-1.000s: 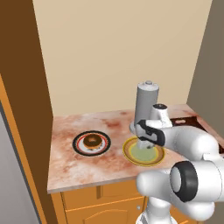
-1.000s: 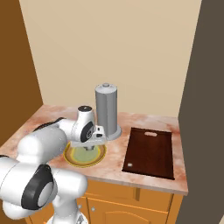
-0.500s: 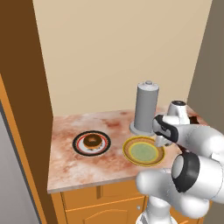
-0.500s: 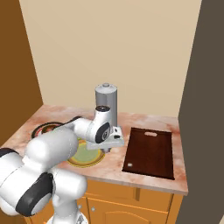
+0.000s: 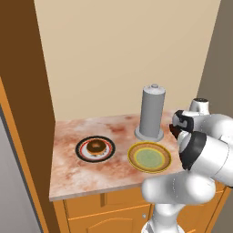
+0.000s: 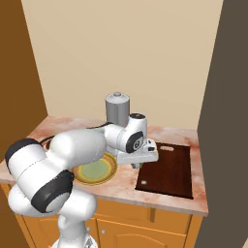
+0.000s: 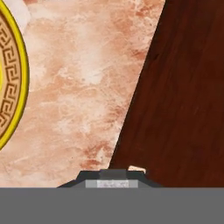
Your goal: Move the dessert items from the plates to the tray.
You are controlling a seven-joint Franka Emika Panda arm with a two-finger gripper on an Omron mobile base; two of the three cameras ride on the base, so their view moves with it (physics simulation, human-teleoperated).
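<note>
Left base view: marbled pink counter, beige wall, possibly plaster.

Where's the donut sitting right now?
The donut lies in the middle of the black-rimmed plate, left of the yellow-rimmed plate on the counter in the left base view, forward-left of the tall grey cylinder.

both base views look forward and down at the counter (from opposite sides); the hand view hangs close above the tray.

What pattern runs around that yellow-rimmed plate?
A brown Greek-key band inside the yellow rim of the plate, clearest in the hand view.
</note>
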